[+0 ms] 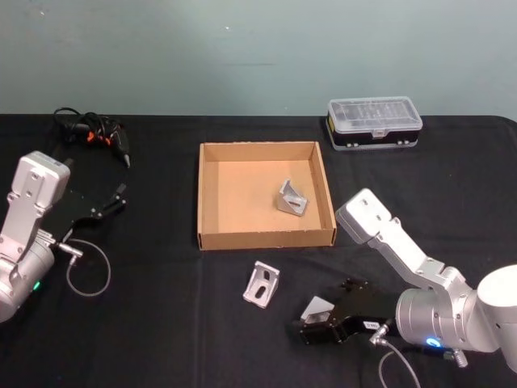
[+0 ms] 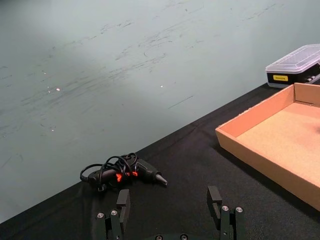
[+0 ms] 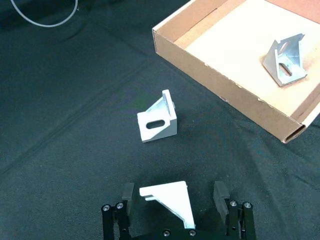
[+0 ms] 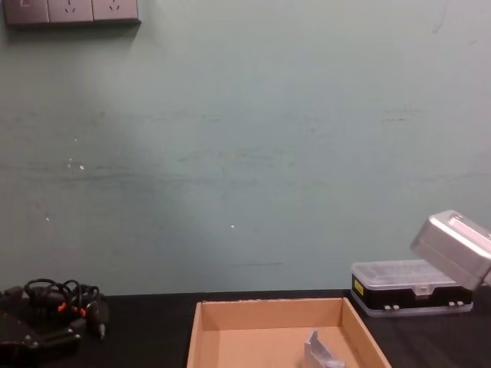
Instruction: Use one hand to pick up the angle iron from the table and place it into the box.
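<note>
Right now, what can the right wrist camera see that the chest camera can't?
Right wrist view: on the black table, a loose angle iron and another angle iron between the open fingers of the right gripper. Chest view: wall sockets, the clear-lidded case and a cable bundle. Both: the cardboard box with a third angle iron inside.

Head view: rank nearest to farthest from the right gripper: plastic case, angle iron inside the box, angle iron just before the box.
1. Loose angle iron, before the box, left of the right gripper.
2. Boxed angle iron, right half.
3. Plastic case, far side.
</note>
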Action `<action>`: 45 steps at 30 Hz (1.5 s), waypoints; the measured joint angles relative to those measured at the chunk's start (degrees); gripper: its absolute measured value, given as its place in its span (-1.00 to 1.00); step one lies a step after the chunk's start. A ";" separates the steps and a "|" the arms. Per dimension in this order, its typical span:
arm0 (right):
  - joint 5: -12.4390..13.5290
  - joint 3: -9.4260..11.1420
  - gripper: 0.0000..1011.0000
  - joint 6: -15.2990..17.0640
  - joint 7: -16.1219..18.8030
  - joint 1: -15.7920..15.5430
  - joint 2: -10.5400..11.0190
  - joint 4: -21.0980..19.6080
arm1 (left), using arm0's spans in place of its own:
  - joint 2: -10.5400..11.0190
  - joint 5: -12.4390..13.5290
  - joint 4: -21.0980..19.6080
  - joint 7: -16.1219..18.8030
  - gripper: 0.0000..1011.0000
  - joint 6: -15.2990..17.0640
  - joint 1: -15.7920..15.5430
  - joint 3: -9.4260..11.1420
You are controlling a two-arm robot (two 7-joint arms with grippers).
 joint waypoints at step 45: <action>0.18 0.57 0.06 -0.42 1.04 -0.20 0.43 -1.85 | 0.00 0.00 0.00 0.00 1.00 0.00 0.00 0.00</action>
